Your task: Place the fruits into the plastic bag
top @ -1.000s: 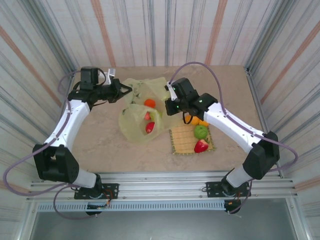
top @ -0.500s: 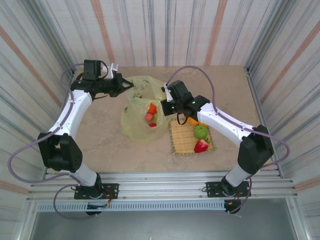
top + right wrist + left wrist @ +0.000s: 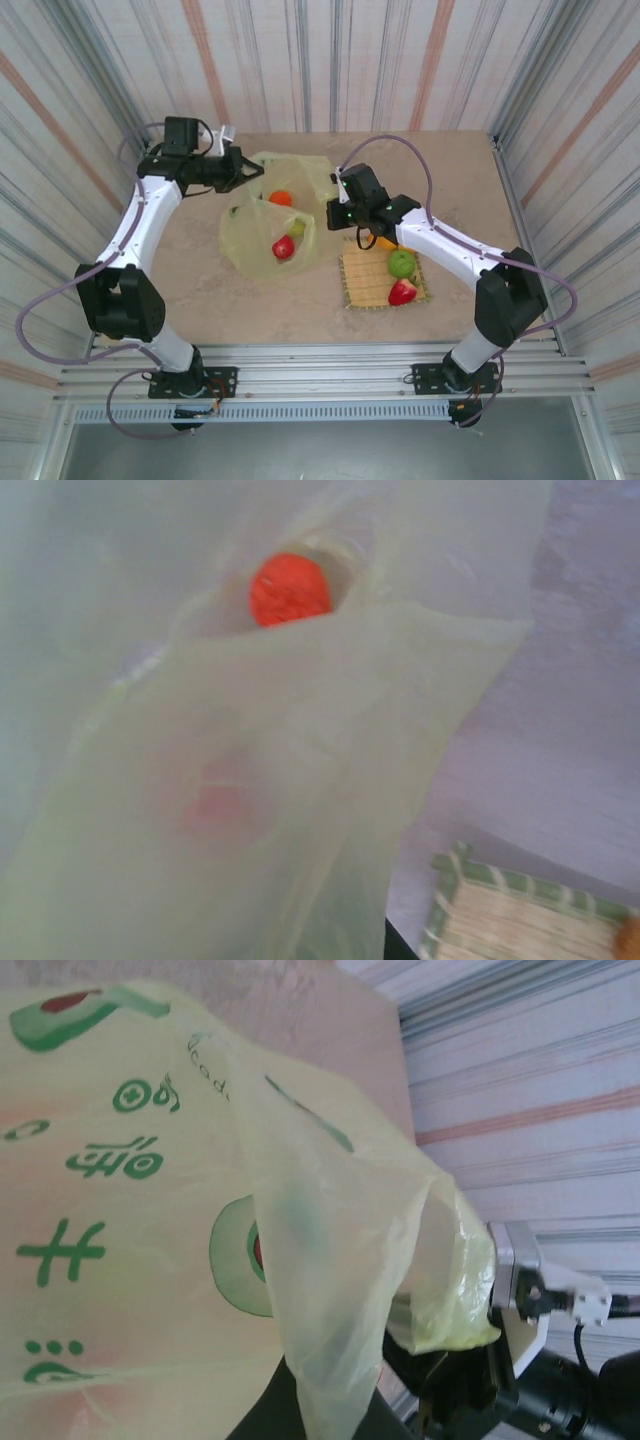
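Bag [image 3: 262, 240] shifted toward my left gripper [image 3: 252, 172]; red fruit [image 3: 283, 247] inside rolled lower. It and right gripper [image 3: 333, 206] clenched on bag rim. Unbagged near right gripper: green apple [image 3: 402, 263], strawberry [image 3: 402, 292].

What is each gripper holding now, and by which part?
The plastic bag: left gripper pinches its mouth edge at left, right gripper at right.

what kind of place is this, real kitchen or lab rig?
Probably a lab test cell: striped panel walls box in a small beige tabletop, an aluminium rail frame runs along its near edge, and the props are toy fruit on a square woven straw mat.
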Robot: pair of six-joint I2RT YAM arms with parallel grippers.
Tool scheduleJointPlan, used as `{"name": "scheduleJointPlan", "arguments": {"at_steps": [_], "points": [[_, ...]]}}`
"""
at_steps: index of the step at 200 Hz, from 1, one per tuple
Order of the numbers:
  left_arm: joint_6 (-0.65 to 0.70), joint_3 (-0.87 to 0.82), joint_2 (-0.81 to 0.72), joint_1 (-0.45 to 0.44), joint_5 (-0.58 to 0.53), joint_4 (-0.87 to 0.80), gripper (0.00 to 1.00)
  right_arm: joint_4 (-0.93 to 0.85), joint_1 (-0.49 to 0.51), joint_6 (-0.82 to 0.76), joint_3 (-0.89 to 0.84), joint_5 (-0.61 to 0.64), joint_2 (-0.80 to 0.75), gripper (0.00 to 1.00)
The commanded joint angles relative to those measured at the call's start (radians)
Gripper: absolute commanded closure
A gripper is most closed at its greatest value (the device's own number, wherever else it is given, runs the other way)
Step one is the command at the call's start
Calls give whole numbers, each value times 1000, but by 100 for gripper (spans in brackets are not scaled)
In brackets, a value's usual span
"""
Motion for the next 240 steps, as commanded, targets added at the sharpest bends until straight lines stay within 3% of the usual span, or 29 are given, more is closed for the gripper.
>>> {"name": "scheduleJointPlan", "arguments": {"at_steps": [1, 38, 92, 122, 145, 205, 240], "points": [[43, -36, -3, -16, 32, -13, 100, -83, -19, -49, -30, 71, 2, 96], [64, -55, 27, -56, 55, -2, 100, -173, -37, -115, -26, 155, -6, 86], [29, -122, 13, -68, 87, 82, 100, -204, -34, -144, -116, -26, -169, 33], [16, -136, 0, -69, 87, 97, 100, -299, -25, -124, -165, -43, -312, 14], [-1, -150, -14, -69, 78, 117, 100, -394, -8, -71, -193, 10, -400, 9], [-26, -168, -35, -70, 70, 140, 100, -662, 7, 241, -297, 293, -496, 9], [-33, -171, -40, -69, 70, 144, 100, -708, 33, 389, -359, 308, -509, 6]]}}
